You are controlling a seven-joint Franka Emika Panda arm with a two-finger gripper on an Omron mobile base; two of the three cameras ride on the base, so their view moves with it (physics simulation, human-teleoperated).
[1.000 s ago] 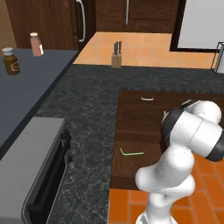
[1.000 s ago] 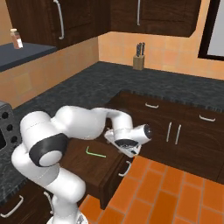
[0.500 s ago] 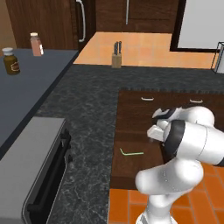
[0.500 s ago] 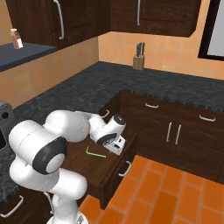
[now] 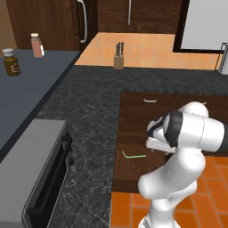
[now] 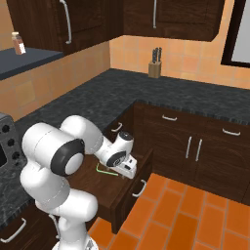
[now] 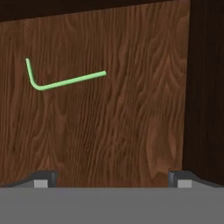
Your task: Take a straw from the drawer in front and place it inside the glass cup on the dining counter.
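Where the drawer stands pulled open, the straw lies flat on its smooth, wood-grained brown floor: a thin, light-green stick with one short bent end. My gripper hangs over that floor, apart from the straw, my two small dark fingertips spread wide with nothing between them. A curved silver handle sits on the drawer's dark front. Beside it runs a black speckled countertop, with a wooden knife block standing far back.

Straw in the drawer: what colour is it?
Light green straw, clearest in the hand view.
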